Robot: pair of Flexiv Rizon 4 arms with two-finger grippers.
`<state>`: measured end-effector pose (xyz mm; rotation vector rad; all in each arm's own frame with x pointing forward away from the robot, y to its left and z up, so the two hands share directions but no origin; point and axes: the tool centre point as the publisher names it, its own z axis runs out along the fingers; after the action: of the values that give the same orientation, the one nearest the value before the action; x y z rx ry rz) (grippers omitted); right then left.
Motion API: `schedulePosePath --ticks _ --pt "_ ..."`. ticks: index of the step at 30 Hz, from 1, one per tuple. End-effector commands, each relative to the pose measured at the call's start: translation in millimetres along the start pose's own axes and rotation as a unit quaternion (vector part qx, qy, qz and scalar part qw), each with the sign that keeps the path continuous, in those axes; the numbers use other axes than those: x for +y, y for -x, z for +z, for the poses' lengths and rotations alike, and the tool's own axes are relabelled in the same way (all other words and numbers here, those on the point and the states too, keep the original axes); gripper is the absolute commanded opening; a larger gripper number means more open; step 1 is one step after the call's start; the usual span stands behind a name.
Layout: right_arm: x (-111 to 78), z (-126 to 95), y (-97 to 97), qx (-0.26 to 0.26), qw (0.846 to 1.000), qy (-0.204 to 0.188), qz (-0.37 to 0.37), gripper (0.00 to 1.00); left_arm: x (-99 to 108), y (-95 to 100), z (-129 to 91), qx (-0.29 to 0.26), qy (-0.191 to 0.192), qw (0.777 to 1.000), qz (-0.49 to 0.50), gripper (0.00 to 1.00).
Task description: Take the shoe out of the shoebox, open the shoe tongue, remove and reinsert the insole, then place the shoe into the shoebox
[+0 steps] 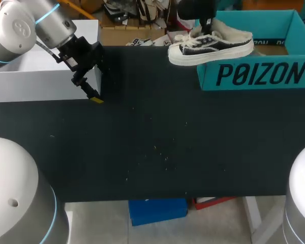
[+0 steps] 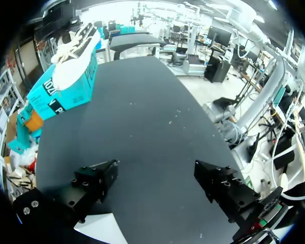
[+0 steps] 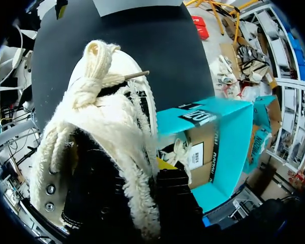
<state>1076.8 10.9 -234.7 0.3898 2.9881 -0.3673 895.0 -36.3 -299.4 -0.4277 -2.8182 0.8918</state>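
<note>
My right gripper (image 1: 207, 30) pinching black canvas shoe (image 1: 213, 47), white sole, fleecy cream lining, hovering over teal shoebox (image 1: 206, 77) showing large dark lettering, left gripper (image 1: 95, 97) sitting spread.

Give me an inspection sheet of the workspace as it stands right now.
Surface: black table, pale specks near its middle.
Job's things: shoe held above the open teal shoebox's left end, toe out past it.
Clutter: white box at the far left.
Grippers: left gripper jaws open, beside the white box; right gripper jaws shut on the shoe.
Cables: one thin cable at the left wrist.
Surroundings: nothing seen reaching over the table.
</note>
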Motion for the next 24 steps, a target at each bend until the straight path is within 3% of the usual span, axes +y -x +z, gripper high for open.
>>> schedulePosePath --ticks 1,7,12,18,24 --pt "-19.0 3 29.8 0.000 1.000 0.000 0.000 0.00 -1 -0.3 0 0.000 0.002 1.000 0.000 1.00" --pt "-46.0 7 69.2 -0.028 0.999 0.015 -0.003 0.00 -1 -0.3 0 0.000 0.002 1.000 0.000 1.00" --pt "-65.7 10 99.2 -0.052 0.997 0.051 -0.024 0.00 -1 -0.3 0 0.000 0.002 1.000 0.000 1.00" --pt "-82.3 18 135.2 -0.060 0.994 0.078 -0.048 0.00 -1 -0.3 0 0.000 0.002 1.000 0.000 1.00" --pt "-93.5 34 170.4 -0.052 0.994 0.077 -0.054 0.00 -1 -0.3 0 0.000 0.002 1.000 0.000 1.00"
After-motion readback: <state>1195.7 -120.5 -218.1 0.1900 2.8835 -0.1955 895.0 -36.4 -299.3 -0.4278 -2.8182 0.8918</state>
